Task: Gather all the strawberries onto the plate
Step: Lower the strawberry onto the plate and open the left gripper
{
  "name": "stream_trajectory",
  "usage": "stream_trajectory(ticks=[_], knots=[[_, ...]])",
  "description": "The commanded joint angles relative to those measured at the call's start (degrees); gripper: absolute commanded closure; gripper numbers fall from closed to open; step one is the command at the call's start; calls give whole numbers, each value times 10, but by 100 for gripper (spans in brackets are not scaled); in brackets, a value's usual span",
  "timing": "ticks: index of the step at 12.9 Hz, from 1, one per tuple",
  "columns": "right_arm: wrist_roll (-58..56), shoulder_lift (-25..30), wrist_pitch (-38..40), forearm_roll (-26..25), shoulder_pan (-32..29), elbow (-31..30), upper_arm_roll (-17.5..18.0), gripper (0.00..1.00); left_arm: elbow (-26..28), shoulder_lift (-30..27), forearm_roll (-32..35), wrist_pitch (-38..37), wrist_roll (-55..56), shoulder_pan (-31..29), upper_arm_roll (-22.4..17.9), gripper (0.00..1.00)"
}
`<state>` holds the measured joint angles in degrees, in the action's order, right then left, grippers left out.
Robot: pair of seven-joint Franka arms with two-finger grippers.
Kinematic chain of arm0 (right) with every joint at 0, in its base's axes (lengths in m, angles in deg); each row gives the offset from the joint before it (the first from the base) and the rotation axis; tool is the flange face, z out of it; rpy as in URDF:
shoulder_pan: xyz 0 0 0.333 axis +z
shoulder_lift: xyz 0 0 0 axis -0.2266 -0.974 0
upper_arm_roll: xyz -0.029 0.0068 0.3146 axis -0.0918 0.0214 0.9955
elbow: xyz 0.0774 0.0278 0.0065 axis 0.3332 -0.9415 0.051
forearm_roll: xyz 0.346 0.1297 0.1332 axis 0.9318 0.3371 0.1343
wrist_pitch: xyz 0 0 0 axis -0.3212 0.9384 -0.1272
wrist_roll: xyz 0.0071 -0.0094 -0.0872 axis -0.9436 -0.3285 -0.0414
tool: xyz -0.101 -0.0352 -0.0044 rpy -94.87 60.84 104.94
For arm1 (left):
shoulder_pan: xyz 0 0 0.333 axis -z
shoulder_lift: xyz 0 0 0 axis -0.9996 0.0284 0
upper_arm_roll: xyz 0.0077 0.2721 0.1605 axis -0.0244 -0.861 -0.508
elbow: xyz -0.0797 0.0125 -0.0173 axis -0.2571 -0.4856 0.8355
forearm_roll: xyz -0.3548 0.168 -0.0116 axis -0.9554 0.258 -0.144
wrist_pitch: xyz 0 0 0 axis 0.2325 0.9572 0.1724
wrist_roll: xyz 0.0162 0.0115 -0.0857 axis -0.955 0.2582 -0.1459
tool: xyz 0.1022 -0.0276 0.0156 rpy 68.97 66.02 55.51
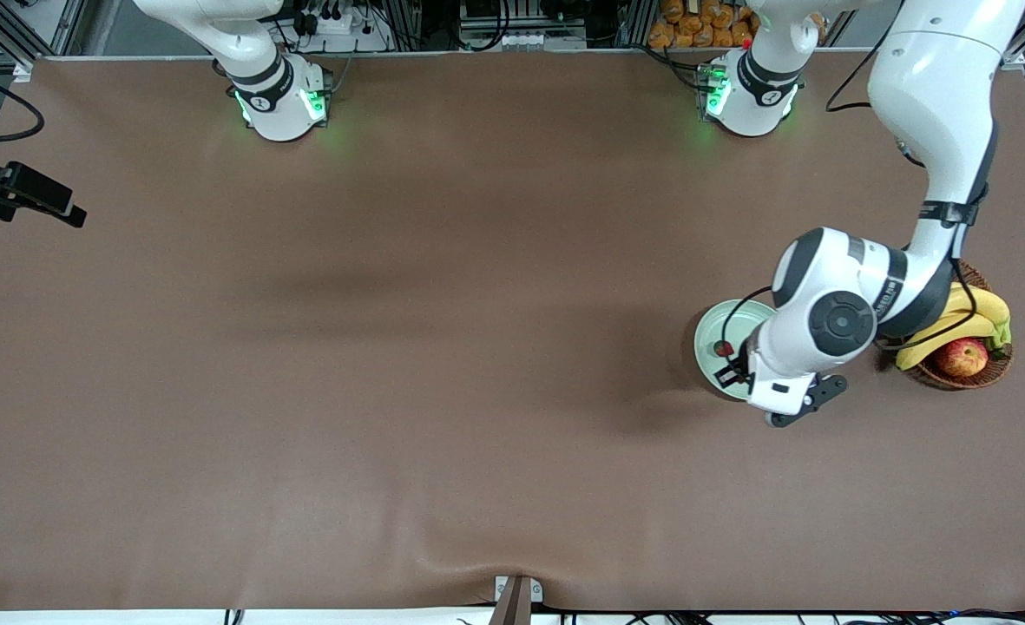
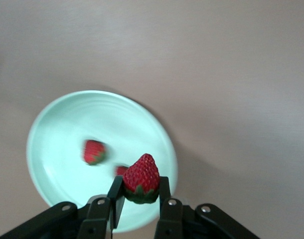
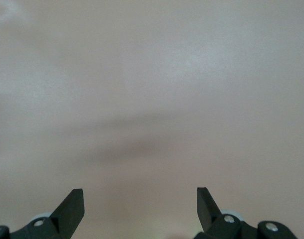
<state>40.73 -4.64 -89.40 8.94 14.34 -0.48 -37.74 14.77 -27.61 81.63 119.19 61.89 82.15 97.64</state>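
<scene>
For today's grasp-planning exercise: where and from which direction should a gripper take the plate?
Probably the plate by its raised rim, from above, one finger inside and one outside: it is too shallow and wide to span. Choose rim away from the loose strawberry and the left gripper, which holds another strawberry.

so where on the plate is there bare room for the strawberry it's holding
Free: the plate floor between its rim and the two lying strawberries. Crowded: around those berries, right under the left tool, shut on the held strawberry.
</scene>
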Motion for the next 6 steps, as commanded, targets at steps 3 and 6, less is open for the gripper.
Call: stream_trajectory(ticks=[3,6], knots=[[0,-2,25,0,9,30,3,0,49,-3,-5,27,-44,-46,8,100],[6,-3,41,-10,40,28,3,0,46,28,-4,70,-44,-46,7,70]])
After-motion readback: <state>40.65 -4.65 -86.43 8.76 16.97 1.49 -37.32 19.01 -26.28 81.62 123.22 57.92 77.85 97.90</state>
